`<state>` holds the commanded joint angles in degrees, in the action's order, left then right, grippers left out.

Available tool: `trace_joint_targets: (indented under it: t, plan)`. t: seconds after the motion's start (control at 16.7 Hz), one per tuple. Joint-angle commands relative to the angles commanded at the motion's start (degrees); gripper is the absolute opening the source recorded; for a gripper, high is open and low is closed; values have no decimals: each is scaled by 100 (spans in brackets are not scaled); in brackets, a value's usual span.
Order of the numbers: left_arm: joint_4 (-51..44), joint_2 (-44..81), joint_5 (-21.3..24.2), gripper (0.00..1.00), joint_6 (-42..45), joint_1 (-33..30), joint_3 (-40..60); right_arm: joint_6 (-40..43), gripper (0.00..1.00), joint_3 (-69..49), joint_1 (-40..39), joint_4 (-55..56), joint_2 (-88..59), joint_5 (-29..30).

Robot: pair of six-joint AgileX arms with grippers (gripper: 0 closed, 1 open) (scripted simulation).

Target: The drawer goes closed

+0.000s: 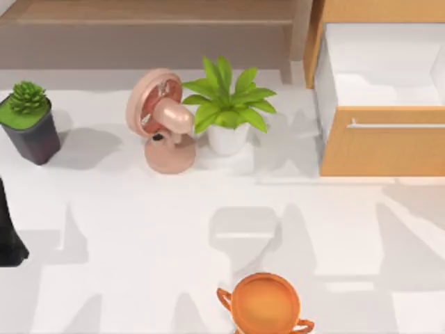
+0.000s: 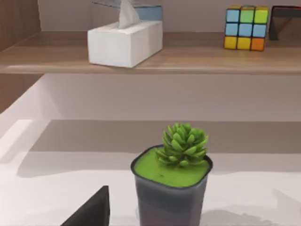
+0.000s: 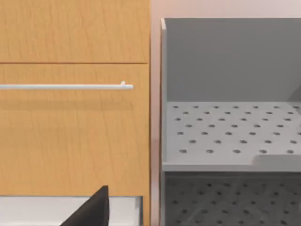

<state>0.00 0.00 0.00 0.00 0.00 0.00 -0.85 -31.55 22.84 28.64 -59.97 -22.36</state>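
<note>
The drawer (image 1: 381, 142) stands pulled out, right of the fan (image 1: 163, 125) and plant (image 1: 228, 108).

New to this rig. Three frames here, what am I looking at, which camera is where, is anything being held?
It's a rendered simulation of two AgileX arms at a white table. The top view looks down at a slant. The other two pictures come from cameras on the left and right wrists.

On the table: a succulent in a dark pot at the left, a pink fan, a leafy plant in a white pot and an orange two-handled pot at the near edge. At the right, the drawer stands pulled open, its white inside showing.

The left arm sits at the table's left edge; its wrist camera faces the succulent, with a tissue box and colour cube on a shelf behind. The right wrist camera faces the drawer's front and bar handle, beside a grey perforated rack.

I see nothing held.
</note>
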Motion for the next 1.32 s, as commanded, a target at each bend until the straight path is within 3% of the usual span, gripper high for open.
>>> trace_joint_targets:
  t: [0.66,0.96,1.32]
  plan:
    - [0,0,0,100,0,0,0,291,100,26,-190,397,-412,44]
    - [0,0,0,100,0,0,0,1707,100,701,-1330,1578,-1029,719]
    - [0,0,0,100,0,0,0,4354,100,1561,-2905,3651,-2344,1968]
